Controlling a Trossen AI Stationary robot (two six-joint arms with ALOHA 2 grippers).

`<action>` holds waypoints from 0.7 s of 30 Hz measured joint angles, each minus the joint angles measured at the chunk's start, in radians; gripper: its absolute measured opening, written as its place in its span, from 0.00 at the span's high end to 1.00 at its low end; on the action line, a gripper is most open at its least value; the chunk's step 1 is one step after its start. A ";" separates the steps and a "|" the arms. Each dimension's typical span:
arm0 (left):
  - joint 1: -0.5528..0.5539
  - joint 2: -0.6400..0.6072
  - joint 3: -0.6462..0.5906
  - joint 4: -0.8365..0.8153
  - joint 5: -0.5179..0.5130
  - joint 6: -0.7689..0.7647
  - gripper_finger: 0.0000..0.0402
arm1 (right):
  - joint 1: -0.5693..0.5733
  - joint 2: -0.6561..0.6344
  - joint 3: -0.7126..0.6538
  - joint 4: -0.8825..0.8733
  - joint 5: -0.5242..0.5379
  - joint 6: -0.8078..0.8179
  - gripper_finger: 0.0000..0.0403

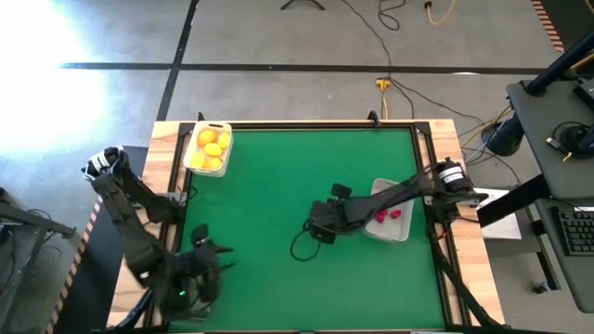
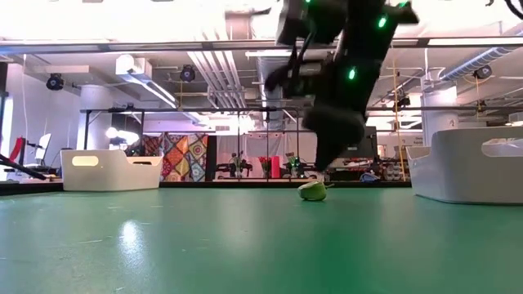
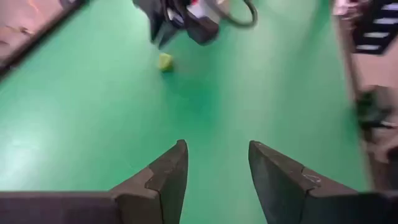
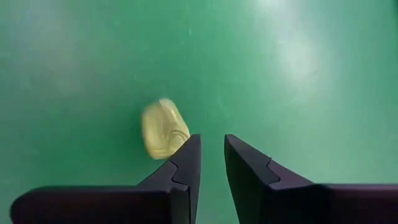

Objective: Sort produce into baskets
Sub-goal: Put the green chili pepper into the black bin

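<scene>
One green piece (image 2: 312, 191) lies on green felt (image 1: 278, 186); both arms' fingers empty, narrowly parted.

Two baskets show in the high view: a white basket (image 1: 197, 135) at upper left holding about five yellow lemon-like fruits (image 1: 213, 149), and a pale basket (image 1: 401, 234) at centre right holding about three red pieces (image 1: 389, 215). One small green piece (image 2: 312, 190) lies on the bench (image 1: 269, 204). Two arms, each with one tool.
</scene>
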 joint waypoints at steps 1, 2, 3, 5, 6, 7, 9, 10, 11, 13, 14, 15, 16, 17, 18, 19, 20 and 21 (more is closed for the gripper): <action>0.027 0.000 -0.018 0.030 -0.001 0.038 0.62 | -0.013 0.015 0.000 -0.001 -0.017 0.000 0.84; 0.055 0.002 -0.038 0.063 0.002 0.077 0.62 | -0.024 0.031 0.000 -0.007 -0.031 0.000 0.84; 0.084 0.004 -0.060 0.100 0.004 0.105 0.62 | -0.033 0.047 0.000 -0.014 -0.043 0.001 0.85; 0.141 0.005 -0.117 0.187 0.035 0.156 0.62 | -0.043 0.079 0.000 -0.018 -0.068 0.010 0.85; 0.172 0.005 -0.150 0.234 0.058 0.185 0.61 | -0.044 0.091 0.000 -0.017 -0.084 0.013 0.85; 0.205 0.005 -0.184 0.291 0.087 0.216 0.61 | -0.044 0.100 0.000 -0.015 -0.090 0.013 0.86; 0.266 0.005 -0.256 0.415 0.110 0.297 0.60 | -0.042 0.112 0.005 -0.012 -0.101 0.014 0.86; 0.294 0.005 -0.291 0.485 0.108 0.338 0.59 | -0.038 0.116 0.008 -0.012 -0.103 0.014 0.86; 0.322 0.005 -0.331 0.577 0.109 0.386 0.58 | -0.035 0.118 0.010 -0.012 -0.103 0.015 0.86; 0.376 0.005 -0.402 0.758 0.142 0.494 0.56 | -0.029 0.119 0.013 0.001 -0.103 0.015 0.86; 0.405 0.005 -0.433 0.843 0.164 0.541 0.55 | -0.025 0.116 0.013 0.012 -0.104 0.019 0.86; 0.432 0.005 -0.462 0.933 0.187 0.580 0.54 | -0.022 0.114 0.013 0.024 -0.110 0.025 0.86; 0.459 0.006 -0.489 1.011 0.204 0.616 0.53 | -0.019 0.113 0.014 0.038 -0.115 0.029 0.86; 0.486 0.010 -0.513 1.075 0.216 0.654 0.52 | -0.015 0.110 0.014 0.049 -0.119 0.029 0.85; 0.508 0.016 -0.535 1.134 0.229 0.689 0.51 | -0.011 0.109 0.014 0.060 -0.126 0.029 0.85; 0.528 0.022 -0.553 1.182 0.236 0.721 0.50 | -0.007 0.109 0.014 0.076 -0.130 0.027 0.85; 0.548 0.031 -0.567 1.218 0.236 0.744 0.49 | -0.003 0.109 0.014 0.090 -0.132 0.027 0.85; 0.566 0.043 -0.577 1.252 0.237 0.763 0.48 | 0.000 0.109 0.014 0.101 -0.133 0.027 0.85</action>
